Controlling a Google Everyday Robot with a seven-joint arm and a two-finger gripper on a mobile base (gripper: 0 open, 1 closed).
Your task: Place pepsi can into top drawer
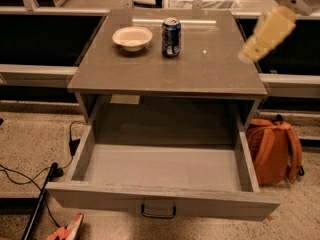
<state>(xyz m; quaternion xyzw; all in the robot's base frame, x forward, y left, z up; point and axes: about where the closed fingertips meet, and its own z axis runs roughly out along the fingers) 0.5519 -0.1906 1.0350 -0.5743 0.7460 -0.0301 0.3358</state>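
Observation:
The pepsi can (171, 37) stands upright on the back middle of the grey table top (200, 74), right of a cream-white bowl (132, 38). The top drawer (160, 200) is pulled fully open below the table top, and nothing shows inside it. Its dark handle (158, 212) faces me. My gripper (246, 55) hangs in the air at the upper right, over the table's right edge. It is to the right of the can, apart from it, and carries nothing that I can see.
An orange backpack (274, 149) leans on the floor right of the drawer. Black cables (30, 176) and an orange-red object (67, 228) lie on the floor at the lower left. Dark open bays flank the table on its left and right.

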